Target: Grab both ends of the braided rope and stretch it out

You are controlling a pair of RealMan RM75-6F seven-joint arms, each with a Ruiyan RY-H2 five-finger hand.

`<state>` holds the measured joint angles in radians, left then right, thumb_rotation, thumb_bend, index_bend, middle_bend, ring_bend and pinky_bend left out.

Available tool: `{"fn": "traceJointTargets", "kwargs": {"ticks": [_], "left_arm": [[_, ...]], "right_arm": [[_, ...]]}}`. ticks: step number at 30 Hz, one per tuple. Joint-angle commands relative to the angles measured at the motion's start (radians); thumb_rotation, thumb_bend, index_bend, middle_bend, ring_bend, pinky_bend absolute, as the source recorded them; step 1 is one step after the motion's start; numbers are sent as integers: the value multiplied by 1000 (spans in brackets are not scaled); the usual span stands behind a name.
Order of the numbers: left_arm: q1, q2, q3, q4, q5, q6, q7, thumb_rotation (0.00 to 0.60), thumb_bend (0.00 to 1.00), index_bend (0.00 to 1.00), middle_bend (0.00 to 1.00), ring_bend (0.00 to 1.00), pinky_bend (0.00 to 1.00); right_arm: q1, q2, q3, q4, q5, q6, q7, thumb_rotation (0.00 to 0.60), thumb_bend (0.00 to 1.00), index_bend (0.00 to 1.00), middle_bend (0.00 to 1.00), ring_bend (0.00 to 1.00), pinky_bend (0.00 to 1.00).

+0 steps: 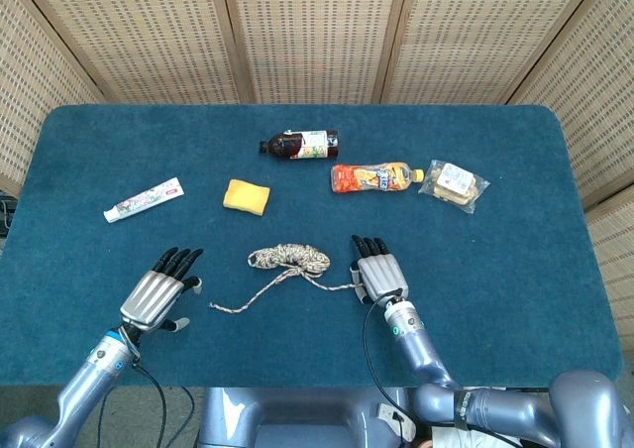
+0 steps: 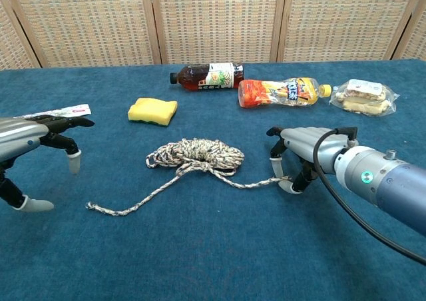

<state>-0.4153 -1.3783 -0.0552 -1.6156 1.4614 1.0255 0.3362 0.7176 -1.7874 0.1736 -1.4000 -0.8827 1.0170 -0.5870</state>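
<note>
The braided rope (image 1: pixel 287 260) lies as a loose coil (image 2: pixel 196 153) in the middle of the blue table. One tail runs left to a free end (image 2: pixel 91 208); the other runs right under my right hand. My right hand (image 1: pixel 377 274) (image 2: pixel 303 153) sits palm down at that right end and pinches it between thumb and fingertip, touching the cloth. My left hand (image 1: pixel 158 297) (image 2: pixel 30 141) hovers open, fingers spread, to the left of the free end and apart from it.
Behind the rope lie a yellow sponge (image 1: pixel 246 195), a toothpaste tube (image 1: pixel 144 199), a dark bottle (image 1: pixel 300 145), an orange bottle (image 1: pixel 378 177) and a snack packet (image 1: pixel 454 184). Wicker screens stand behind the table (image 1: pixel 515 270).
</note>
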Motion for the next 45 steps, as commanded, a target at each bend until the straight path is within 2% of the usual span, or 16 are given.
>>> {"fn": "traceJointTargets", "kwargs": {"ticks": [1, 7, 17, 29, 34, 45], "left_arm": [[-32, -38, -3, 44, 14, -27, -27, 600, 246, 459, 0, 0, 0], [-74, -84, 5, 108, 20, -75, -61, 600, 307, 471, 0, 0, 0], [-107, -128, 8, 138, -31, -123, -35, 600, 310, 479, 0, 0, 0], [-123, -172, 19, 193, -58, -133, -49, 600, 323, 506, 0, 0, 0], [-128, -183, 24, 208, -61, -137, -54, 600, 367, 523, 0, 0, 0], [-135, -196, 33, 220, -73, -131, -53, 600, 401, 572, 0, 0, 0]], "right_arm": [[1, 0, 0, 0, 1, 0, -1, 600, 555, 662, 0, 0, 0], [1, -5, 2, 2, 11, -1, -5, 600, 556, 664, 0, 0, 0], [5, -6, 6, -6, 19, 2, -11, 600, 558, 665, 0, 0, 0], [9, -10, 11, -8, 32, 3, -16, 600, 560, 668, 0, 0, 0], [10, -9, 8, -6, 31, 2, -18, 600, 561, 669, 0, 0, 0], [8, -7, 7, -1, 32, 1, -11, 600, 561, 670, 0, 0, 0]]}}
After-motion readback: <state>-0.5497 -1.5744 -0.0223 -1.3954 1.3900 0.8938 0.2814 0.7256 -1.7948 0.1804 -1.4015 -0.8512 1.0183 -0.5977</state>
